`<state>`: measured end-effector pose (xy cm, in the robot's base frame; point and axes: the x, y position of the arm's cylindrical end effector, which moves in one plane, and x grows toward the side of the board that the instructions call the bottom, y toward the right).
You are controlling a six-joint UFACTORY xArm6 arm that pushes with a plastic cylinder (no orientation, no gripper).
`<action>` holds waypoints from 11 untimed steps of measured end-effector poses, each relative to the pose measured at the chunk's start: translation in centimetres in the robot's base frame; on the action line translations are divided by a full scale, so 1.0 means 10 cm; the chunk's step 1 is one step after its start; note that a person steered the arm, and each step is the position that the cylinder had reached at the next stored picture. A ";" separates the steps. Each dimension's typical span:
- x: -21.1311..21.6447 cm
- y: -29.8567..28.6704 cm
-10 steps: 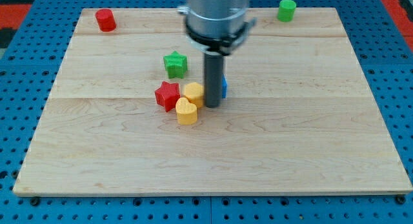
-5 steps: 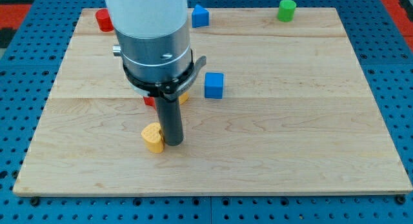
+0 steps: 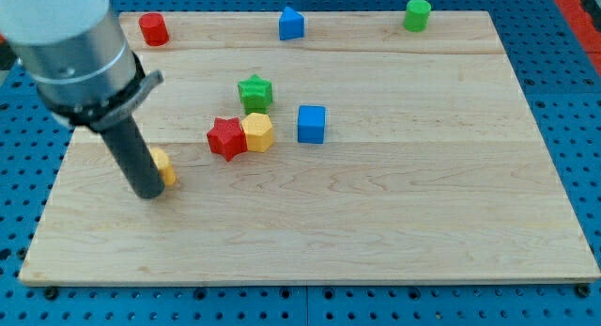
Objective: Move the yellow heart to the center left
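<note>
camera view: the yellow heart (image 3: 163, 165) sits at the surface's (image 3: 423, 223) centre left, mostly hidden behind the rod, touching it on the view's right. my tip (image 3: 148, 194) rests just left and below it. there is no claw, so nothing is grasped.

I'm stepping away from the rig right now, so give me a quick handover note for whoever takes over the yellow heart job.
My tip sits at the board's left side, touching the yellow heart, which peeks out on its right and is mostly hidden by the rod.
Done: the heart lies apart from the cluster of red star, yellow hexagon block and green star, at about centre left.
Left: probably just back the tip off and confirm placement; a small nudge may be needed.
</note>
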<state>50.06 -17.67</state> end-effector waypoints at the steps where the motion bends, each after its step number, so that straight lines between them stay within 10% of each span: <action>1: -0.34 -0.05; 6: -1.10 0.70; 11: -1.79 -0.10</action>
